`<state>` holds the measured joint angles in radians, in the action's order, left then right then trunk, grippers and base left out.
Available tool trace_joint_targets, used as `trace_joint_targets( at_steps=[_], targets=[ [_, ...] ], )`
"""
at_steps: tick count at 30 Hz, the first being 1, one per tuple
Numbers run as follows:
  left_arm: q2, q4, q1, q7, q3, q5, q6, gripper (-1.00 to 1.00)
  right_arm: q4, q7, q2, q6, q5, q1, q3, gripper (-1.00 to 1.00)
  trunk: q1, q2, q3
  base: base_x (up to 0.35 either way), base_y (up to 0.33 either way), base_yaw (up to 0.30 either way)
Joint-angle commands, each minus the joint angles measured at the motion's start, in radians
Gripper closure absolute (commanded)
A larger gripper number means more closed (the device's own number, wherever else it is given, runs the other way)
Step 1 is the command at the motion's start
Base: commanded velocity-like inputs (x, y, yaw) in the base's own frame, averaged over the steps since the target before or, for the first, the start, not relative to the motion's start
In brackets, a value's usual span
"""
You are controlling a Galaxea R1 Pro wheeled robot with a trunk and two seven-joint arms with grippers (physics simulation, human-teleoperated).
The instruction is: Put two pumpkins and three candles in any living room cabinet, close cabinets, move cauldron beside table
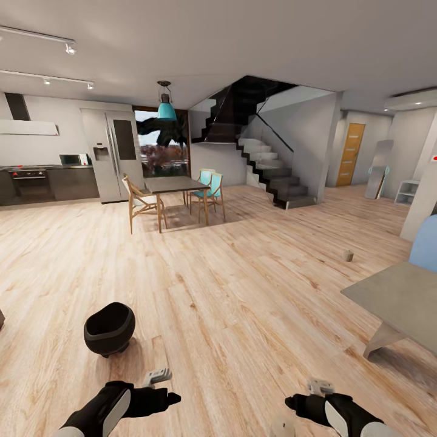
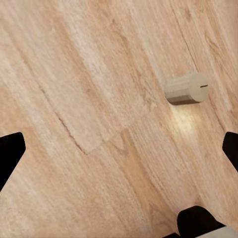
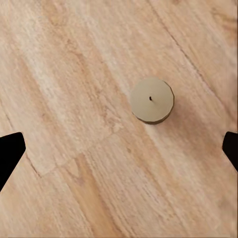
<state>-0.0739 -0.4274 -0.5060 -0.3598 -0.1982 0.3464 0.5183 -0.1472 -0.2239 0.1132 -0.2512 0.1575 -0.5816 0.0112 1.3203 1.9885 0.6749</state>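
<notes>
The black cauldron point(image 1: 109, 328) stands on the wood floor just ahead of my left gripper point(image 1: 162, 387), which is open. My right gripper point(image 1: 306, 393) is open too, low over the floor. A tan candle point(image 1: 283, 427) rests by it, and a second candle point(image 1: 348, 255) lies farther off, near the grey table point(image 1: 400, 297) at the right. In the right wrist view a candle point(image 3: 151, 100) stands upright between and beyond the wide-apart fingers point(image 3: 10, 153). The left wrist view has a candle point(image 2: 186, 88) seen from its side, beyond the spread fingers point(image 2: 10, 154). The pumpkins and the cabinet are out of view.
A dining table with chairs point(image 1: 173, 185) stands mid-room. Behind it are the kitchen with its fridge point(image 1: 109, 158) and a staircase point(image 1: 273, 176). A blue sofa edge point(image 1: 425, 246) rises behind the grey table. Open plank floor lies between me and the dining set.
</notes>
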Motion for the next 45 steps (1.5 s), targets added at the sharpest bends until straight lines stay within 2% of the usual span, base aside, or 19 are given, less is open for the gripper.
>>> trace_joint_targets(
  at_steps=[1,6,7,8,11,17,20,21,23,30,33,34,39,43,45],
  targets=[
    [-0.001,-0.002,-0.001,0.0,-0.004,0.005,0.007,-1.0,-0.006,0.011,0.0,-0.007,0.008,-0.004,0.0,-1.0,0.0,0.0,0.001,0.0,0.0,0.0],
    [-0.001,-0.003,-0.004,0.003,-0.004,0.005,0.034,-1.0,-0.012,0.037,-0.001,-0.039,0.007,-0.025,0.001,-1.0,0.0,0.0,0.001,0.0,0.0,0.0],
    [-0.001,-0.01,-0.006,0.004,-0.004,0.005,0.049,-1.0,-0.013,0.046,0.0,-0.089,0.008,-0.056,0.001,-1.0,0.0,0.0,0.001,0.0,0.0,0.0],
    [-0.001,-0.014,-0.006,0.004,-0.004,0.005,0.051,-1.0,-0.014,0.048,0.0,-0.097,0.008,-0.062,0.001,-1.0,0.0,0.0,0.001,0.0,0.0,0.0],
    [0.0,-0.021,-0.006,0.004,-0.003,0.005,0.066,-1.0,-0.014,0.06,0.0,-0.108,0.009,-0.082,0.002,-1.0,0.0,0.0,0.001,0.0,0.0,0.0],
    [0.0,-0.049,-0.015,0.006,-0.003,0.005,0.104,-1.0,-0.012,0.128,-0.001,-0.114,0.007,-0.111,0.002,-1.0,0.0,0.0,0.001,0.0,0.0,0.0],
    [0.001,-0.104,-0.029,0.025,-0.003,0.005,0.136,-1.0,-0.012,0.158,-0.005,-0.125,0.008,-0.118,0.002,-1.0,0.0,0.0,0.001,0.0,0.0,0.0],
    [0.002,-0.17,-0.033,0.07,-0.002,0.007,0.183,-1.0,-0.013,0.169,-0.012,-0.139,0.009,-0.123,0.002,-1.0,0.0,0.0,0.001,0.0,0.0,0.0],
    [0.003,-0.212,-0.034,0.093,-0.002,0.008,0.207,-1.0,-0.014,0.172,-0.021,-0.144,0.009,-0.124,0.002,-1.0,0.0,0.0,0.001,0.0,0.0,0.0],
    [0.005,-0.356,-0.035,0.116,-0.001,0.01,0.27,-1.0,-0.015,0.175,-0.057,-0.149,0.009,-0.125,-0.001,-1.0,0.0,0.0,0.001,0.0,0.0,0.0],
    [0.005,-0.404,-0.035,0.118,-0.001,0.01,0.302,-1.0,-0.015,0.176,-0.062,-0.15,0.008,-0.126,0.0,-1.0,0.0,0.0,0.001,0.0,0.0,0.0],
    [0.005,-0.469,-0.035,0.119,-0.001,0.009,0.35,-1.0,-0.015,0.176,-0.065,-0.151,0.008,-0.126,0.0,-1.0,0.0,0.0,0.001,0.0,0.0,0.0],
    [0.005,-0.538,-0.035,0.121,-0.001,0.009,0.392,-1.0,-0.015,0.176,-0.067,-0.152,0.008,-0.126,0.0,-1.0,0.0,0.0,0.002,0.0,0.0,0.0],
    [0.008,-0.557,-0.035,0.123,0.001,0.009,0.403,-1.0,-0.015,0.176,-0.066,-0.152,0.008,-0.126,0.0,-1.0,0.0,0.0,0.002,0.0,0.0,0.0],
    [0.021,-0.58,-0.035,0.121,0.002,0.008,0.41,-1.0,-0.015,0.176,-0.066,-0.152,0.008,-0.126,0.001,-1.0,0.0,0.0,0.002,0.0,0.0,0.0]
  ],
)
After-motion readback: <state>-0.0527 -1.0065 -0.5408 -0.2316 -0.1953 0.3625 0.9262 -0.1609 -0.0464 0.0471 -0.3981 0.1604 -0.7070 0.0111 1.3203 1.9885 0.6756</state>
